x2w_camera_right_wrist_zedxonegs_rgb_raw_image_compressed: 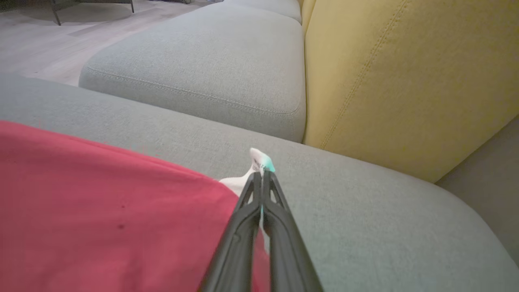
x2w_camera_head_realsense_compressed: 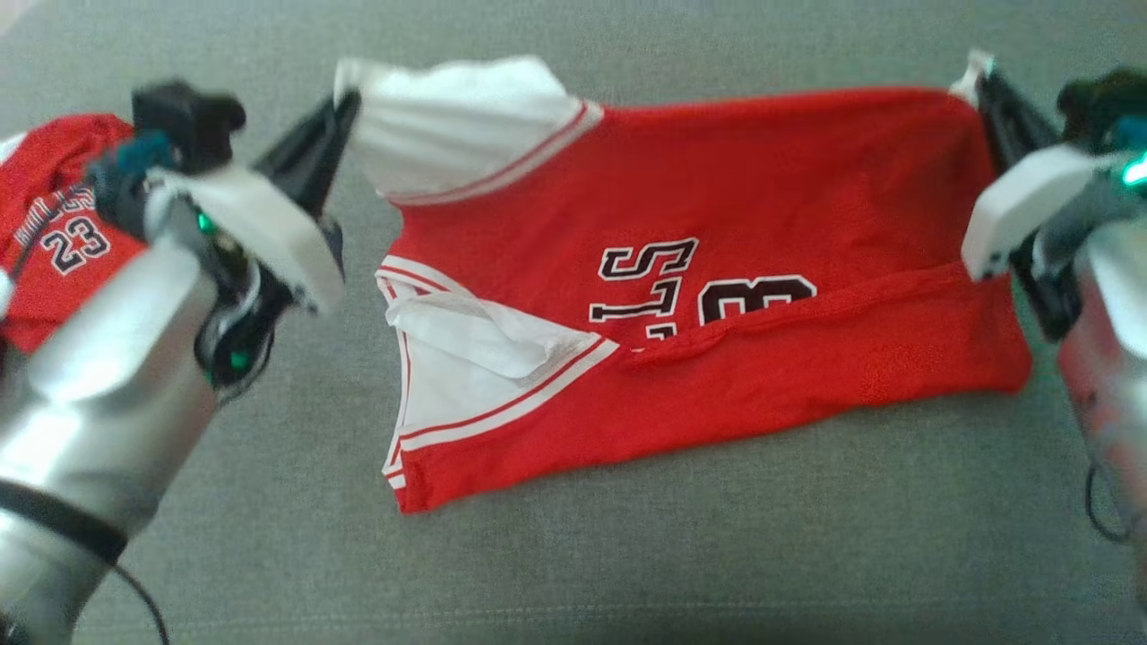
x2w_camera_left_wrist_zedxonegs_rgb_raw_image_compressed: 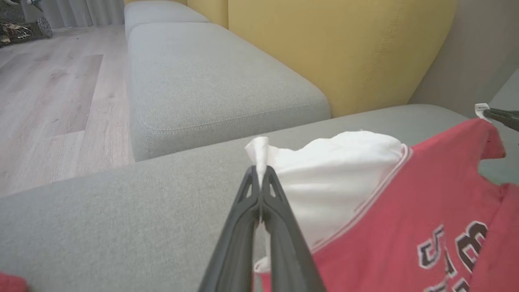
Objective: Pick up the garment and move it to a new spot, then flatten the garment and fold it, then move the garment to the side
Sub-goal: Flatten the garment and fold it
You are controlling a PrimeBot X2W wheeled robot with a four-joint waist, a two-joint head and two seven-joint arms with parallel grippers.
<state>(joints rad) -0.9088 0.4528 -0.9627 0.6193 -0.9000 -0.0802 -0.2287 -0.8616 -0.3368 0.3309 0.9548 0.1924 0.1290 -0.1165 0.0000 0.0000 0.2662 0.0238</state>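
The garment (x2w_camera_head_realsense_compressed: 735, 197) is a red jersey with white sleeves, red-striped trim and dark lettering, stretched sideways over the grey cushion (x2w_camera_head_realsense_compressed: 627, 555). Its near edge is folded over onto the lettering. My left gripper (x2w_camera_head_realsense_compressed: 345, 103) is shut on the tip of the far white sleeve (x2w_camera_left_wrist_zedxonegs_rgb_raw_image_compressed: 324, 170), and the left wrist view shows that pinch at the gripper (x2w_camera_left_wrist_zedxonegs_rgb_raw_image_compressed: 259, 172). My right gripper (x2w_camera_head_realsense_compressed: 981, 85) is shut on the jersey's far right corner, where a small white tag (x2w_camera_right_wrist_zedxonegs_rgb_raw_image_compressed: 259, 160) sticks out past the gripper (x2w_camera_right_wrist_zedxonegs_rgb_raw_image_compressed: 261, 176). The held far edge hangs slightly above the cushion.
A second red jersey (x2w_camera_head_realsense_compressed: 54, 224) with the number 23 lies bunched at the left, behind my left arm. Yellow back cushions (x2w_camera_left_wrist_zedxonegs_rgb_raw_image_compressed: 344, 48) rise beyond the seat. Another grey seat cushion (x2w_camera_left_wrist_zedxonegs_rgb_raw_image_compressed: 211, 81) and wooden floor (x2w_camera_left_wrist_zedxonegs_rgb_raw_image_compressed: 48, 101) lie further off.
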